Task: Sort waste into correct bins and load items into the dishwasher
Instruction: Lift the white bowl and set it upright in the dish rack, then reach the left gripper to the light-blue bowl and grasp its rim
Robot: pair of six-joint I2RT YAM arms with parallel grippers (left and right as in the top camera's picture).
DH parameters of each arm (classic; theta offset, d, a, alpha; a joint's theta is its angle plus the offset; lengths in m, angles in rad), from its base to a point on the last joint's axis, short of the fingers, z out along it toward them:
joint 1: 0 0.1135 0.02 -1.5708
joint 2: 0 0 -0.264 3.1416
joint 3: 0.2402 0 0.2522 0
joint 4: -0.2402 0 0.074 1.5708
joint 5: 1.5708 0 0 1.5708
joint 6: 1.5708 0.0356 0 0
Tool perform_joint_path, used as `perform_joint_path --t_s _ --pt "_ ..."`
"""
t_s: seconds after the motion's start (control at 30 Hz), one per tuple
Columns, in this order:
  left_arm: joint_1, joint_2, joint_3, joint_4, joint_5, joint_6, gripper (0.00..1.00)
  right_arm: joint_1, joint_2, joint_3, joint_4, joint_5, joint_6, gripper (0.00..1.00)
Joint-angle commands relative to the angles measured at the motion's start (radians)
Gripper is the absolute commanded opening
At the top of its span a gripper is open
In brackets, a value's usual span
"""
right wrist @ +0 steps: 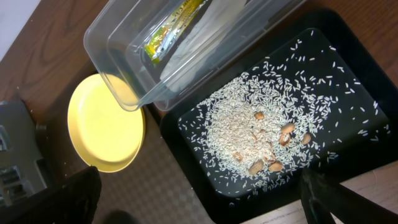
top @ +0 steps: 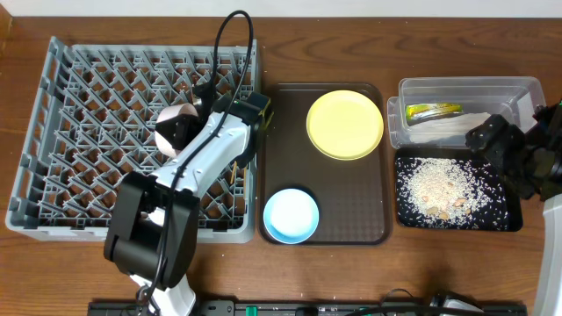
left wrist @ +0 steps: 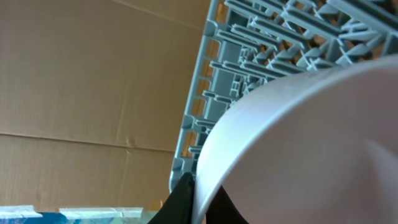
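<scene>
A: What is seen at the left of the bench point(top: 26, 263)?

B: The grey dish rack point(top: 105, 132) is set there, the biggest thing in view. The left tool point(left wrist: 198, 206) is poised over its right part and is closed on the small white bowl point(left wrist: 298, 143). The bowl's rim is pinched between the dark fingers, and the bowl is tipped on edge above the pegs.

A: And in the middle?

B: The brown serving tray point(top: 351, 193) is laid just beside the rack. The yellow plate point(top: 344, 124) is placed at its far right corner and the light-blue bowl point(top: 291, 215) at its near left corner. The 2 are well apart.

A: What is found on the right?

B: The clear tub point(top: 465, 82) is set at the back, with the green-and-orange wrapper point(right wrist: 171, 28) and a pale crumpled tissue point(top: 448, 130) inside. Just in front of it, the black tray point(top: 413, 221) is strewn with rice scraps point(right wrist: 249, 124) and a few brown bits point(right wrist: 286, 134). The right tool point(right wrist: 208, 202) is hung above that tray. Its 2 fingers are spread wide and nothing is gripped.
</scene>
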Motion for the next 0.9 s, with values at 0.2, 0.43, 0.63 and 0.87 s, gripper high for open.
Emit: perform_joint_path --t_s 0.2,0.43,0.63,0.87 --pt "-0.062 0.008 0.000 0.012 0.383 -0.024 0.16 -0.012 -0.013 -0.001 -0.002 -0.002 0.010 0.99" --pt "-0.093 -0.042 0.000 0.024 0.558 -0.024 0.34 -0.012 -0.013 -0.001 -0.002 -0.002 0.010 0.99" --pt "-0.099 -0.104 0.001 0.068 0.760 0.006 0.47 -0.012 -0.013 -0.001 -0.002 -0.002 0.010 0.99" --pt "-0.099 -0.243 0.110 0.131 0.938 0.110 0.58 -0.012 -0.013 -0.001 -0.002 -0.002 0.010 0.99"
